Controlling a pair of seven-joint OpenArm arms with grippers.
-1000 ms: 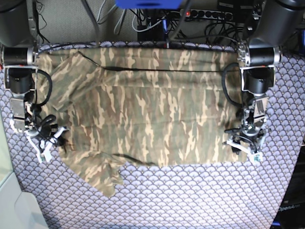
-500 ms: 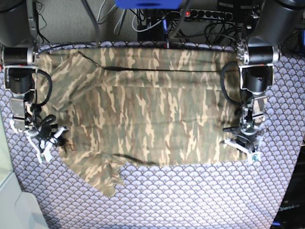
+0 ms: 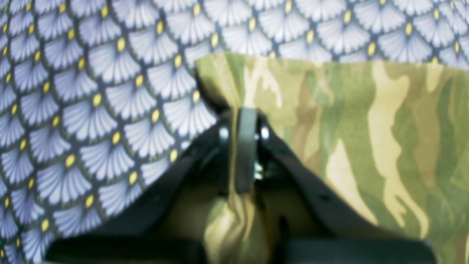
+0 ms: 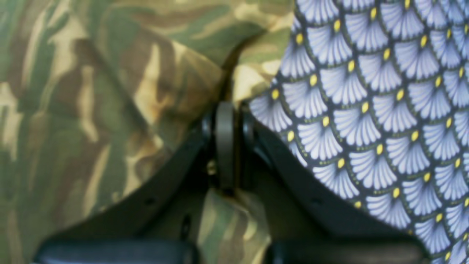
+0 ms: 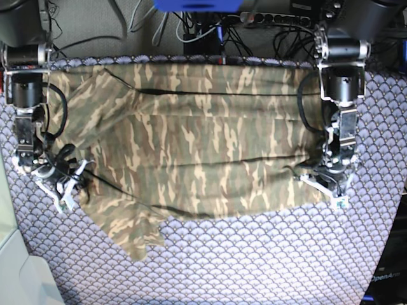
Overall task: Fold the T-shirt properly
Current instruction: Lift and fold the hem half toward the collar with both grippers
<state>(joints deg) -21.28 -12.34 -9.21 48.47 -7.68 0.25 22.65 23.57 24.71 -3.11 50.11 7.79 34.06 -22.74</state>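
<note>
Lying spread across the desk (image 5: 254, 267), the T-shirt (image 5: 203, 140) covers about half of the purple-white scallop-patterned tablecloth (image 5: 267, 254), its far hem running along the back edge and one sleeve hanging out as a flap toward the near left of the base view. The left hand (image 5: 333, 184), on that view's right, is clenched on the shirt's near corner there; its wrist camera shows the dark fingers (image 3: 246, 146) pressed together with a bunch of camouflage cloth (image 3: 348, 146) pinched between them and gathered below, the tablecloth (image 3: 91, 110) bare just beside the grip. The right hand (image 5: 62, 184), on the base view's left, is likewise closed on the shirt's edge near the sleeve; from its wrist camera the fingers (image 4: 224, 143) meet around a fold of the T-shirt (image 4: 91, 110), with cloth bunched beneath them and the patterned tablecloth (image 4: 366, 128) showing beside it. Creases run across the shirt between the two grips. Cables and a power strip (image 5: 280, 18) lie beyond the desk's far edge.
</note>
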